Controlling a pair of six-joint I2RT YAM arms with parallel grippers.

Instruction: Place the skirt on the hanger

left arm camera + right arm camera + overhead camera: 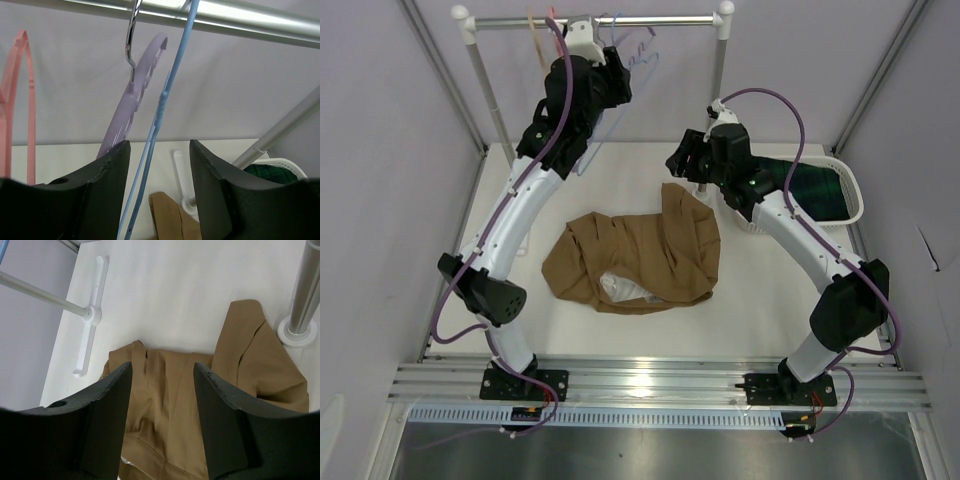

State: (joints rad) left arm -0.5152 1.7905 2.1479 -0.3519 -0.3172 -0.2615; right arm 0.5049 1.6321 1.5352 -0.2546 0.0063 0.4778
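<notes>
- Skirt (pixel 640 255) lies crumpled in the middle of the white table (pixel 620 180). It is tan-brown, and a patch of whitish lining (pixel 620 290) shows at its near edge. No claw touches it.
- Far left on the rail (pixel 640 20), in the left wrist view, hangs a pink hanger (pixel 30 115).
- The left arm reaches up to the rail at the back of the table. The left gripper (pixel 159 145) has its jaws standing moderately apart and grips nothing.
- A lavender hanger (pixel 127 110) with a scalloped edge hangs by a metal hook just left of that gap, behind the left finger.
- The hanger (pixel 160 107), thin and pale blue, hangs from the rail just right of the scalloped one. Its slim arm slants down through the gap between the left jaws, and neither finger appears to press on it.
- A corner of the skirt shows far below the left claw, on the table.
- The right gripper (pixel 162 367) hovers above the skirt's far right part, jaws wide, clear of the cloth and holding nothing.
- A rack post (pixel 305 290) stands on its round foot just beside the skirt's raised far corner.
- At the right edge of the table sits a white basket (pixel 855 195) holding dark green plaid cloth (pixel 815 190), apart from the skirt.
</notes>
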